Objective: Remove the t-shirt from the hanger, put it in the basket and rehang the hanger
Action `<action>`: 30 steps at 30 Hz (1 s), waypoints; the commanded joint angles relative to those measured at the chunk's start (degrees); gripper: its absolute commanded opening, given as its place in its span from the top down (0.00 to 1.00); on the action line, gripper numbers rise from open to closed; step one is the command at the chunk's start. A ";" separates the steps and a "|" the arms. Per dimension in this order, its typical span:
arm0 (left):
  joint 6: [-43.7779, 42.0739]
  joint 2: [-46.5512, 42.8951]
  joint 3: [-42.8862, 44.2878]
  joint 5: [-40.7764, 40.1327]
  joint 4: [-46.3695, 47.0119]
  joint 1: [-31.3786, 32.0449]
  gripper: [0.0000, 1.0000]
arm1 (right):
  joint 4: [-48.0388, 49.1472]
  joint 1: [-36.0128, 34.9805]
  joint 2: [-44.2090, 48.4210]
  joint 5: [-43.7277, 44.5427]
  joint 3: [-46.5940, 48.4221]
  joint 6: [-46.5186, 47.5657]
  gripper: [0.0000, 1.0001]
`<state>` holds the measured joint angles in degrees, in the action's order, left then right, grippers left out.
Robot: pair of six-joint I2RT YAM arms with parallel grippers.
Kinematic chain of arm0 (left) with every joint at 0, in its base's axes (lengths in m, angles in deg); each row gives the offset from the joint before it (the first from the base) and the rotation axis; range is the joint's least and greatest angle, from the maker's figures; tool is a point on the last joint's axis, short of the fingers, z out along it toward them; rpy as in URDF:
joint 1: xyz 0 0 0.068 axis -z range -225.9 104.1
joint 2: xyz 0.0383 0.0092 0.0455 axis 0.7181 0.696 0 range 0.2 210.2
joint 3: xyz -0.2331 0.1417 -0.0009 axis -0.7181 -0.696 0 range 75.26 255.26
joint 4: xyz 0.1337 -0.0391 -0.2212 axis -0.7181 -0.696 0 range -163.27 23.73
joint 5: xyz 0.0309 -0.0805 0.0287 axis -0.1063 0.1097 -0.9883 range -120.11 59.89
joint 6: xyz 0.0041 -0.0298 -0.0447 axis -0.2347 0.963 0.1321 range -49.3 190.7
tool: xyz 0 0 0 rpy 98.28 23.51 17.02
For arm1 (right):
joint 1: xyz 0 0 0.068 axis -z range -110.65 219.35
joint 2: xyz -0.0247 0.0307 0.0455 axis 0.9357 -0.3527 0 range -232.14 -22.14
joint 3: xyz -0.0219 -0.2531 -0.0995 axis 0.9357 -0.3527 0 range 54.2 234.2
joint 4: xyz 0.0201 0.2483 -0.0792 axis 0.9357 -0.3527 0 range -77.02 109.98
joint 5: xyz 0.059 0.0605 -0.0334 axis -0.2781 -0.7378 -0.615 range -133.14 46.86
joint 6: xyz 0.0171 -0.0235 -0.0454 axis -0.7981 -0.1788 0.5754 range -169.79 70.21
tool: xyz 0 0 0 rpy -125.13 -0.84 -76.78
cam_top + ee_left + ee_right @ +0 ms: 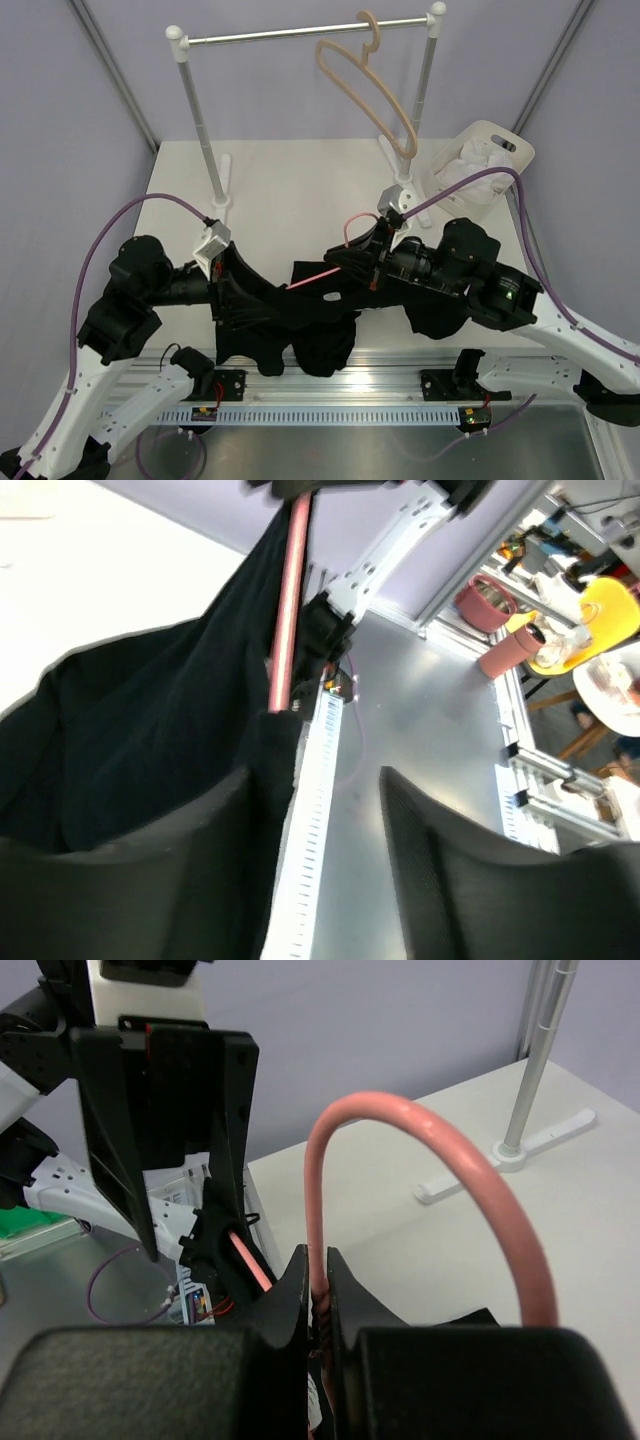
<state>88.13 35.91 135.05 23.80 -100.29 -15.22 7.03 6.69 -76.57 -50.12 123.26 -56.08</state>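
The black t-shirt (300,325) hangs crumpled between my arms at the table's near edge, still over the pink-red wire hanger (316,277). My right gripper (372,262) is shut on the hanger's twisted neck just below the hook (440,1135), which arches above the jaws; the grip shows in the right wrist view (318,1295). My left gripper (238,288) is open, its jaws wide apart (330,860). The t-shirt (150,730) lies against its left finger (150,880), and the hanger wire (288,610) runs above it. Part of the t-shirt sits between the left fingers.
A clothes rack (300,35) stands at the back with a beige wooden hanger (365,85) on its bar. A white basket (505,150) with white cloth is at the back right. A slotted aluminium rail (330,415) runs along the front.
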 commanded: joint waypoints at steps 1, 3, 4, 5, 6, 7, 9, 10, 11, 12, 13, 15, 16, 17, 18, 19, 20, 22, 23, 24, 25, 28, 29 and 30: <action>6.03 -0.98 0.77 5.50 11.68 0.09 0.25 | -0.14 -0.28 5.02 1.01 -0.41 1.45 1.00; 8.22 -1.07 1.03 4.72 13.97 0.17 0.09 | -1.02 -0.36 6.96 1.62 -0.33 -0.03 1.00; 8.49 -0.90 1.29 4.54 13.98 0.09 0.02 | -1.46 -0.28 8.63 1.97 -0.24 -0.31 1.00; 8.76 -0.72 1.99 4.45 13.98 0.09 0.01 | -1.90 -0.28 9.60 2.50 0.37 -0.57 1.00; 8.85 -0.64 2.26 4.45 13.98 0.09 0.01 | -3.12 -0.28 10.48 4.59 0.64 -1.27 1.00; 8.76 -0.55 2.52 4.36 13.89 0.09 0.01 | -3.66 -0.28 12.23 5.83 1.08 -1.36 1.00; 8.85 -0.55 2.70 3.58 13.80 0.09 0.01 | -5.24 -0.28 13.91 8.72 1.43 -1.45 1.00; 8.76 -0.63 2.53 3.31 13.72 0.09 0.01 | -5.68 -0.28 15.31 9.26 1.87 -1.54 1.00; 8.85 -0.55 2.35 3.05 13.80 0.09 0.01 | -6.64 -0.28 16.02 9.62 2.04 -1.63 1.00; 8.67 -0.55 2.00 2.17 13.72 0.09 0.01 | -7.17 -0.36 16.55 9.88 2.22 -1.63 1.00; 8.59 -0.63 1.74 1.47 13.80 0.09 0.01 | -7.70 -0.28 17.34 9.97 2.40 -1.80 1.00; 8.32 -0.20 0.95 -0.55 13.80 0.17 0.01 | -8.84 -0.28 18.13 10.24 3.19 -2.33 1.00; 8.41 -0.02 0.68 -1.00 13.98 0.09 0.01 | -9.19 -0.28 18.48 10.32 3.62 -2.50 1.00; 8.41 0.50 0.42 -1.09 14.42 0.09 0.01 | -9.55 -0.36 18.66 10.67 3.89 -2.68 1.00; 8.58 0.68 0.15 -1.17 14.59 0.09 0.01 | -9.72 -0.36 18.84 10.94 4.07 -2.85 1.00; 8.76 1.03 -0.37 -1.26 15.03 0.09 0.01 | -9.81 -0.36 19.10 11.11 4.15 -2.86 1.00; 8.93 1.12 -0.55 -1.87 15.73 0.09 0.01 | -9.90 -0.36 19.10 11.46 4.24 -2.94 1.00; 9.20 1.38 -1.34 -2.32 16.53 0.09 0.02 | -9.73 -0.36 19.02 11.55 4.33 -3.03 1.00; 9.20 1.30 -1.52 -2.84 17.23 0.09 0.03 | -9.64 -0.28 18.93 11.73 4.42 -3.03 1.00; 9.29 1.39 -1.61 -2.93 17.67 0.09 0.05 | -9.46 -0.28 18.67 11.82 4.33 -3.03 1.00; 9.37 1.47 -1.87 -2.93 18.02 0.09 0.07 | -9.37 -0.28 18.66 11.99 4.24 -3.12 1.00; 9.64 2.00 -2.22 -3.20 19.08 0.09 0.12 | -8.23 -0.36 18.23 12.17 3.98 -3.47 1.00; 9.38 2.18 -2.40 -2.85 19.08 0.09 0.15 | -8.06 -0.28 18.14 12.26 3.89 -3.47 1.00; 9.11 2.53 -2.48 -2.41 19.17 0.09 0.18 | -7.79 -0.36 17.87 12.26 3.81 -3.47 1.00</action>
<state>97.37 37.74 132.97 21.50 -85.21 -15.20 -3.92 6.72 -58.19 -39.24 125.23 -58.59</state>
